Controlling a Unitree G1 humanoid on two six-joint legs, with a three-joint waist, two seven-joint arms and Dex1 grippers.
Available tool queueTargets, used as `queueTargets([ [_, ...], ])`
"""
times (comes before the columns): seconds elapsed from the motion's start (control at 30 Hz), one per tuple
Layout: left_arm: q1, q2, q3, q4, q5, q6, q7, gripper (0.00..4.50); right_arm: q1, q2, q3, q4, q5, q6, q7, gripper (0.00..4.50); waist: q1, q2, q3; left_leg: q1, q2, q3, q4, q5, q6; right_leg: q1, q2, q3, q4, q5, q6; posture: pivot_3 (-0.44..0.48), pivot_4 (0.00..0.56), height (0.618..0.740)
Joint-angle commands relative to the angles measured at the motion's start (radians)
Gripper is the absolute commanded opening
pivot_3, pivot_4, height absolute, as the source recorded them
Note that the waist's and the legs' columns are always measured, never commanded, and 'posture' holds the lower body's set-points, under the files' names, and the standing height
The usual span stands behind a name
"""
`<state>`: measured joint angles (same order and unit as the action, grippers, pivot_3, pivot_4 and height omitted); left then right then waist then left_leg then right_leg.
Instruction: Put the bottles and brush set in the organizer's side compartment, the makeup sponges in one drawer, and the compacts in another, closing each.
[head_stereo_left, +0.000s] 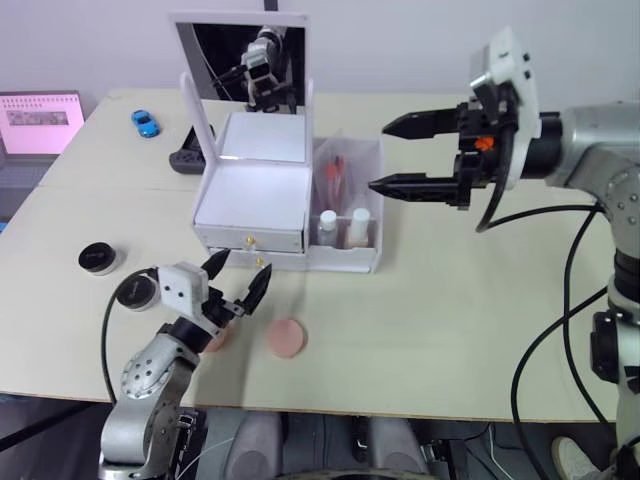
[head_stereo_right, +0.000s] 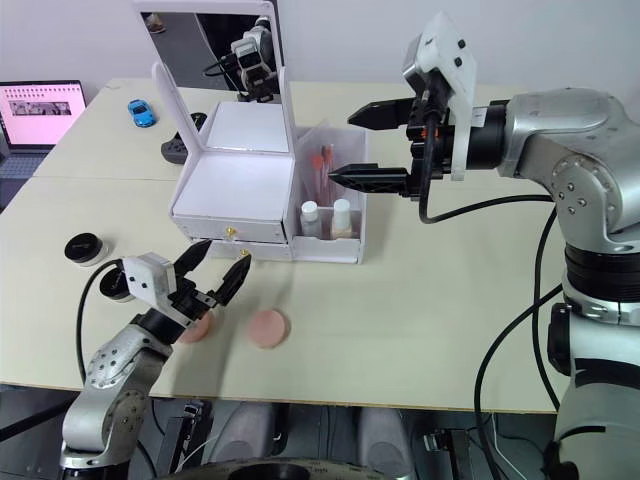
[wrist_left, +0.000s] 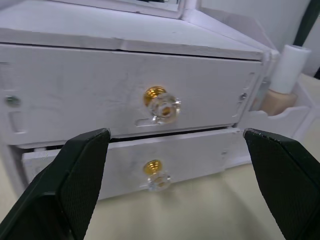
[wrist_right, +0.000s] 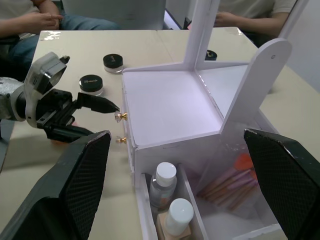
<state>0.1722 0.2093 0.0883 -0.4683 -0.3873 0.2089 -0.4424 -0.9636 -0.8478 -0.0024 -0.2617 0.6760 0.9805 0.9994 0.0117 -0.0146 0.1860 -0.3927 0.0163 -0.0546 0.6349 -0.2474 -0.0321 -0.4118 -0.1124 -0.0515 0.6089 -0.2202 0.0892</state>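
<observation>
The white organizer (head_stereo_left: 250, 190) stands mid-table with a mirror on top and two drawers with gold knobs (wrist_left: 161, 106) (wrist_left: 156, 177). The lower drawer looks slightly pulled out. Its side compartment (head_stereo_left: 345, 262) holds two bottles (head_stereo_left: 327, 222) (head_stereo_left: 359, 222) and the brush set (head_stereo_left: 335, 172). One pink makeup sponge (head_stereo_left: 287, 338) lies in front of the organizer; another (head_stereo_left: 219, 340) is partly hidden under my left gripper. Two black compacts (head_stereo_left: 97, 258) (head_stereo_left: 135, 292) sit at the left. My left gripper (head_stereo_left: 246, 266) is open just before the drawers. My right gripper (head_stereo_left: 379, 157) hovers open and empty above the side compartment.
A blue toy car (head_stereo_left: 146, 123) and a black device (head_stereo_left: 185, 160) lie behind the organizer's left side. A laptop (head_stereo_left: 40, 125) stands at the far left. People sit beyond the table in the right wrist view (wrist_right: 40, 20). Bare table stretches right of the organizer.
</observation>
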Motion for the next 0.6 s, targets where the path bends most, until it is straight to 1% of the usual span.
queueTargets([
  [0.03, -0.023, -0.015, -0.015, -0.006, 0.001, -0.033, 0.014, 4.48, -0.020, -0.006, -0.018, -0.001, -0.008, -0.024, -0.007, 4.47, 0.001, 0.000, 0.000, 0.000, 0.000, 0.000, 0.000, 0.000, 0.000, 0.000, 0.000, 0.000, 0.000, 0.000, 0.000, 0.000, 0.150, 0.726],
  [0.2, -0.050, -0.056, -0.019, 0.001, -0.010, -0.045, 0.043, 4.48, 0.012, 0.003, -0.013, -0.026, -0.016, -0.039, -0.028, 4.47, 0.001, 0.000, 0.000, 0.000, 0.000, 0.000, 0.000, 0.000, 0.000, 0.000, 0.000, 0.000, 0.000, 0.000, 0.000, 0.000, 0.150, 0.726],
  [0.37, -0.046, -0.056, -0.029, 0.012, 0.002, -0.051, 0.045, 4.48, -0.001, -0.005, -0.008, -0.001, -0.023, -0.055, -0.021, 4.47, 0.001, 0.000, 0.000, 0.000, 0.000, -0.001, 0.000, 0.000, 0.000, 0.000, 0.000, -0.001, 0.000, -0.001, 0.002, 0.000, 0.150, 0.726],
  [0.47, -0.048, -0.059, -0.023, 0.018, -0.003, -0.061, 0.044, 3.73, -0.008, 0.000, -0.002, 0.017, -0.033, -0.065, -0.016, 4.50, 0.001, 0.000, 0.000, 0.000, 0.000, -0.001, 0.001, 0.000, 0.000, 0.000, 0.000, -0.001, 0.000, -0.001, 0.002, 0.000, 0.150, 0.726],
  [0.6, -0.048, -0.062, -0.022, 0.024, -0.007, -0.075, 0.044, 1.55, -0.017, 0.007, 0.008, 0.044, -0.046, -0.082, -0.009, 4.50, 0.001, 0.000, 0.000, 0.000, 0.000, -0.001, 0.000, 0.000, 0.000, 0.000, 0.000, -0.001, 0.000, -0.001, 0.001, 0.000, 0.150, 0.726],
])
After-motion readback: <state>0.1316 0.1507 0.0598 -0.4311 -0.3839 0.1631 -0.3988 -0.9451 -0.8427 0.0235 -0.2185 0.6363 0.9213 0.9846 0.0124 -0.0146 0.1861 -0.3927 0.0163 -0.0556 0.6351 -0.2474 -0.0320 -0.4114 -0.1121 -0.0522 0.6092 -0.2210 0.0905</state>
